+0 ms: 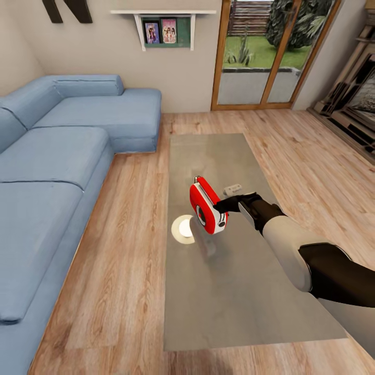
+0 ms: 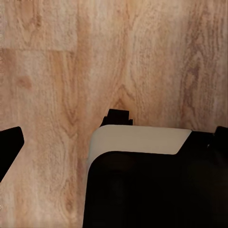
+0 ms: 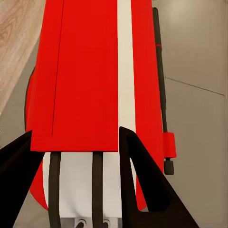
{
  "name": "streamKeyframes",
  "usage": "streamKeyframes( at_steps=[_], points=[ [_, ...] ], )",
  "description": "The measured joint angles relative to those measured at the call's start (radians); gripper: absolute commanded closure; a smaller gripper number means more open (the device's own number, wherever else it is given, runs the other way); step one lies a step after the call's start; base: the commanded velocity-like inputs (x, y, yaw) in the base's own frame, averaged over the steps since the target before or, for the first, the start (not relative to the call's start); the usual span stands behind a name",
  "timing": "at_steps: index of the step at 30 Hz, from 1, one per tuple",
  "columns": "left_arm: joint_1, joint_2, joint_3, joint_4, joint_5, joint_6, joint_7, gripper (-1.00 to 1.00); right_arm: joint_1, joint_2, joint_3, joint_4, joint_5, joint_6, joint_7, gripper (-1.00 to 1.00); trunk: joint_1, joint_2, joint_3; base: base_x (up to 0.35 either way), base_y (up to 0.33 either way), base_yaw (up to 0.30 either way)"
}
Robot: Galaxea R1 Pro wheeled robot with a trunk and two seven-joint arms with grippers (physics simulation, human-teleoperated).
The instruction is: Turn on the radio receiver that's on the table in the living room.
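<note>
The red radio receiver (image 1: 207,206) is gripped between the right jaws above the grey surface (image 1: 229,291); the left jaws' state cannot be told.

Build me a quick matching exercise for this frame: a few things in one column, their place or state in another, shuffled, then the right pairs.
Things:
1. radio receiver
2. small grey gadget
3. sofa
4. photo shelf

Places or states:
A. on the wall
B. lying flat on the table, beyond the gripper
C. on the wood floor, left of the table
D. held by the right gripper, tilted above the table

Pairs: 1-D, 2-B, 3-C, 4-A
</note>
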Motion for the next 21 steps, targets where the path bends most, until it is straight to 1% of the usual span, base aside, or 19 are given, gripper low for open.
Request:
streamKeyframes(
  at_steps=[12,21],
  points=[
    [0.000,0.000,-0.001,0.000,0.000,0.000,0.000,-1.00,0.000,0.000,0.000,0.000,0.001,0.000,0.000,1.00,-0.046,0.084,0.039,0.000,0.000,0.000],
    [-0.001,0.000,-0.002,0.000,0.000,0.000,0.000,-1.00,0.000,0.000,0.000,0.000,0.000,0.000,0.000,1.00,-0.081,0.147,0.080,0.000,0.000,0.000]
  ],
)
